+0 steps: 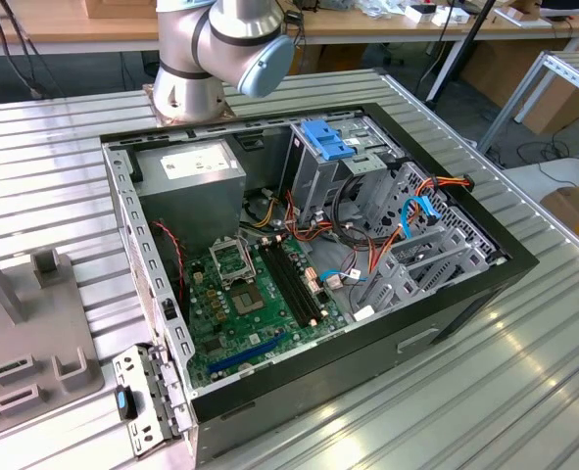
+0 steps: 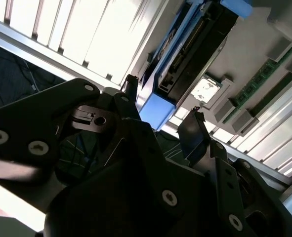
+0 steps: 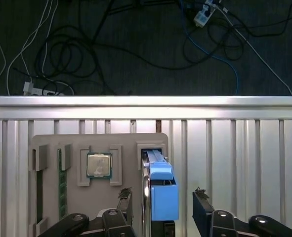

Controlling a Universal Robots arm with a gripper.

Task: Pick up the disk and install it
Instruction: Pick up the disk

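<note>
Slatted table (image 3: pixel 244 163), hand (image 3: pixel 162 197) spread astride upright disk (image 3: pixel 163 185)

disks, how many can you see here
1: the disk stands on edge in the grey tray, between the fingers of the open gripper. Others may be hidden inside the computer case.

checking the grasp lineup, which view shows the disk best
First wrist view: the disk stands on edge in the grey tray, inside the open gripper. The second wrist view shows its blue rail and one dark face, obliquely.
</note>
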